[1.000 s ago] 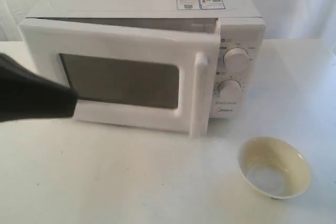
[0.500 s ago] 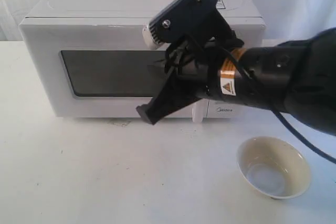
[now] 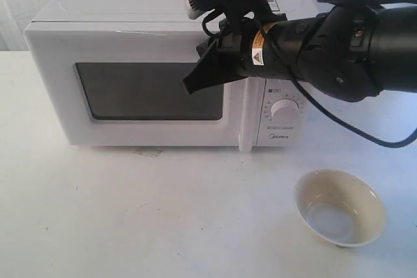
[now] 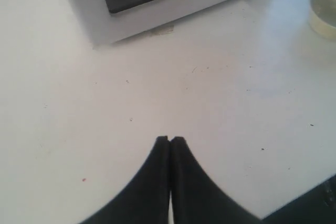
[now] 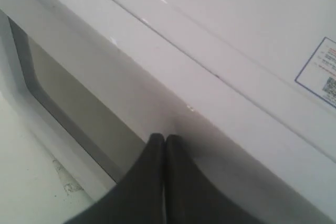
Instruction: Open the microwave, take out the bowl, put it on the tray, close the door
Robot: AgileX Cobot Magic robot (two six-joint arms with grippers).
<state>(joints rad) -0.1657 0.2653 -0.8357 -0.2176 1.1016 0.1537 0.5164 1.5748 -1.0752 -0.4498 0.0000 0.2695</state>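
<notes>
White microwave sits far left of centre on the table, door flush shut; the left gripper, fingers pressed together and empty, hangs over the tabletop on its near side. Right gripper, also pinched closed on nothing, points at the upper right corner of the door's window, just left of the handle. Bowl stands upright on the table, near right, well apart from both grippers.
</notes>
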